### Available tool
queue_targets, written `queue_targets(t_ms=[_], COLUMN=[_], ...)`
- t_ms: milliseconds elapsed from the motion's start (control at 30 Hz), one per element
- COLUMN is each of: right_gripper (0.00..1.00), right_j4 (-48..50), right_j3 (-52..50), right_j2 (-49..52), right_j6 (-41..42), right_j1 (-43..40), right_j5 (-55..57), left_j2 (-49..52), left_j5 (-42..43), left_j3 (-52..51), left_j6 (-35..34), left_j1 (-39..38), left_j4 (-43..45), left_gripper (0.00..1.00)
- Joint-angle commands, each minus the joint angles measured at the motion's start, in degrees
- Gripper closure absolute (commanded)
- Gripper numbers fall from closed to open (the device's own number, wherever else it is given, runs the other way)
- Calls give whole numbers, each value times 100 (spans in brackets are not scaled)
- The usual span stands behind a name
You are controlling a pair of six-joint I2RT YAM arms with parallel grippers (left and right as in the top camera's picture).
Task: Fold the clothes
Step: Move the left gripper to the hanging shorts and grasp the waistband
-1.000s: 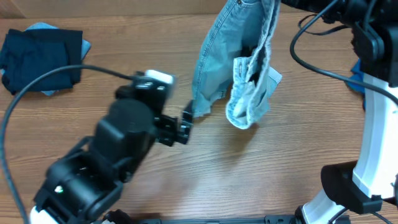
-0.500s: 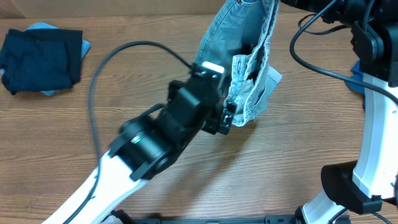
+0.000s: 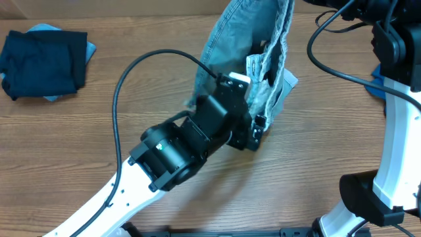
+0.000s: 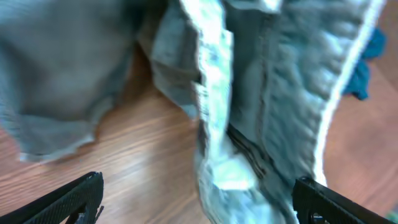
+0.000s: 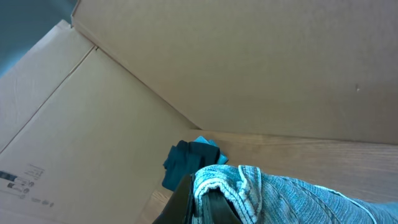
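- Table (image 3: 316, 164): bare wood along the front and right;
- Denim shorts (image 3: 227, 39) hang at back centre, hems low;
- Navy garment (image 3: 43, 62) lies far left, well apart;
- Left gripper (image 3: 258, 133) gapes wide at the hems;
- Right gripper (image 5: 202, 202) clenches the shorts' top edge.

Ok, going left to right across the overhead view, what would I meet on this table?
dark navy garment → pale denim shorts, hanging lifted → right arm. The left arm overlaps the shorts, so it is left out.
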Motion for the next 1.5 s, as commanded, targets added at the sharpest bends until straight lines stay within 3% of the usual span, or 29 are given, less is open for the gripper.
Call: queue_targets(t_ms=[0,300,600,1200,1267,1433,1467], right_gripper=[96,96,96,96,96,96,96], right_j4=[153,155,157,188,212,260,262], right_j3=[192,192,195,195,195,195,195], right_j2=[-122,-122,-122,-122,-122,-122,-122], right_j6=[9,9,15,33,33,35,37], right_j1=[28,26,28,28,28,28,28], right_j5=[0,57,-15,-280,-363,-549,-573], left_j2=[-74,-72,258,824,826,828,828], left_j5=[-2,-164,-925,-997,-997,-1001,-997], left_j3=[396,1036,1036,1036,1036,1036,1036], left_j6=[-177,-160,-120,-4,-2,105,105], left_j1=[-273,-494,-494,-487,-487,-487,-487], left_j4=[2,-269,-625,-337,-337,-317,-317], left_gripper=[0,0,0,0,6,32,33])
